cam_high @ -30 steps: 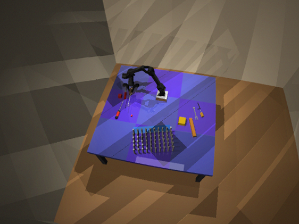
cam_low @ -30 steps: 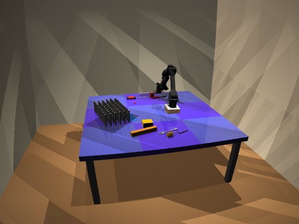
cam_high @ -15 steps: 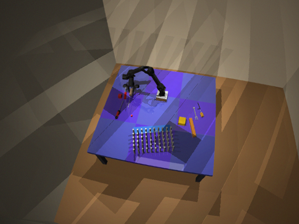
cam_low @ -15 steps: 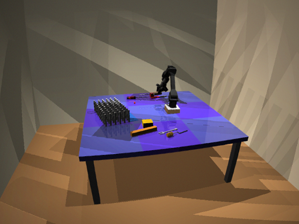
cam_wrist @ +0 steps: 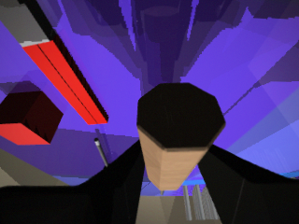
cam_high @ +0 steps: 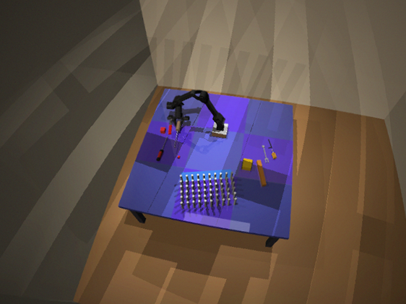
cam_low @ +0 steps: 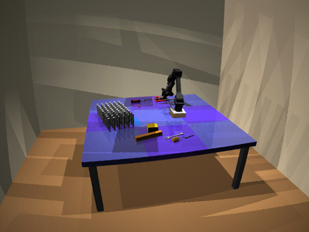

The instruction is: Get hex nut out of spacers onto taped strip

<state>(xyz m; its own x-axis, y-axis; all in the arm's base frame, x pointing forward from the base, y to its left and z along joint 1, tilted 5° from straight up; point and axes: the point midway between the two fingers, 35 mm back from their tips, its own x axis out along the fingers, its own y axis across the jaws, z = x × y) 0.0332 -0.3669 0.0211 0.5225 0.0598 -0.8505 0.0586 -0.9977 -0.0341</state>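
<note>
My gripper [cam_high: 178,122] [cam_low: 163,98] [cam_wrist: 174,170] is shut on the wooden handle [cam_wrist: 175,161] of a tool. Its thin metal shaft [cam_high: 175,139] points toward the spacer side, low over the table; whether its tip touches the table I cannot tell. The metal spacers [cam_high: 204,190] [cam_low: 113,114] [cam_wrist: 201,203] stand upright in rows, well away from the gripper. The blue taped strip [cam_high: 206,172] [cam_low: 138,122] lies along their robot side. The hex nut cannot be made out. A red-handled screwdriver [cam_high: 160,154] [cam_low: 135,101] lies near the held tool. A wrench [cam_high: 265,153] [cam_low: 174,136] and a yellow-handled tool [cam_high: 274,155] [cam_low: 175,138] lie across the table.
A red block [cam_high: 162,129] [cam_wrist: 28,114] and a red-handled item [cam_high: 170,129] [cam_wrist: 70,84] lie beside the gripper. A small red piece [cam_high: 178,157] [cam_low: 139,106] lies nearer the spacers. A yellow block [cam_high: 246,164] [cam_low: 152,127] and an orange bar [cam_high: 261,173] [cam_low: 148,136] lie beside the field.
</note>
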